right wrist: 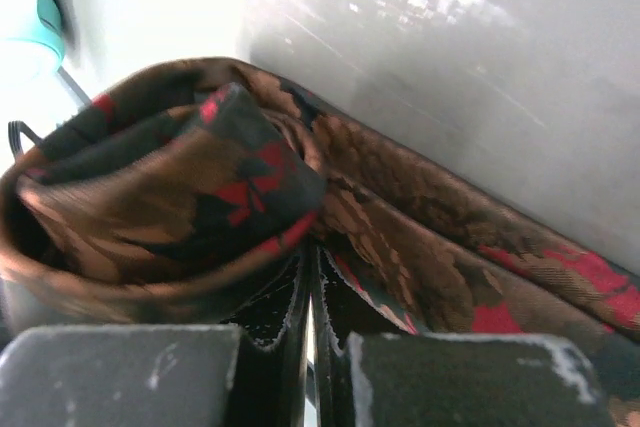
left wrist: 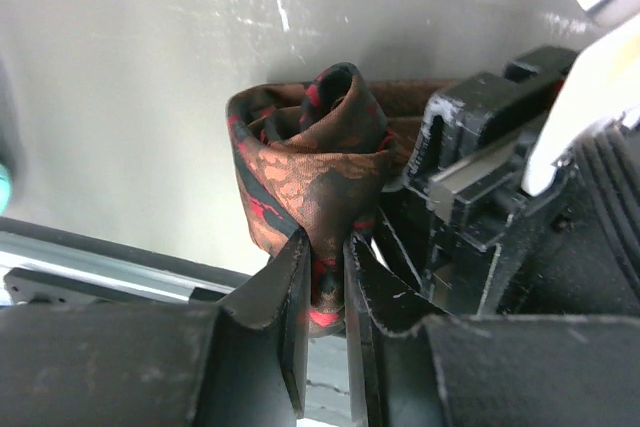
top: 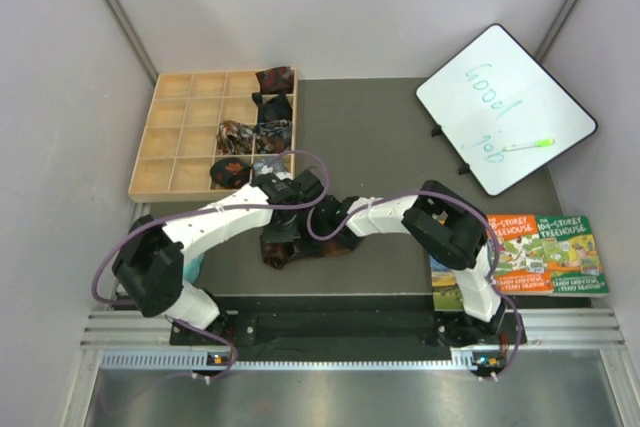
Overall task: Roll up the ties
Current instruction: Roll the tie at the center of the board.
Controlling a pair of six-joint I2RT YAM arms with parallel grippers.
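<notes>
Necktie (top: 287, 250), brown-black with rust print, sits half-rolled on the table (top: 390, 147) between the arms. On the left gripper (left wrist: 325, 247) the jaws pinch its coil; on the right gripper (right wrist: 310, 277) they are closed beside it. If that narrow pinch slips, the coil may unwind.

Brown-black tie (left wrist: 310, 172) with rust-orange print, partly coiled into a loose roll on the surface (top: 380, 147); smaller rolled ties (top: 272, 132) sit in tray (top: 170, 193) compartments.

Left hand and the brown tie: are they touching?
Touching. The left wrist view shows the brown tie pinched between the fingers of the left hand.
</notes>
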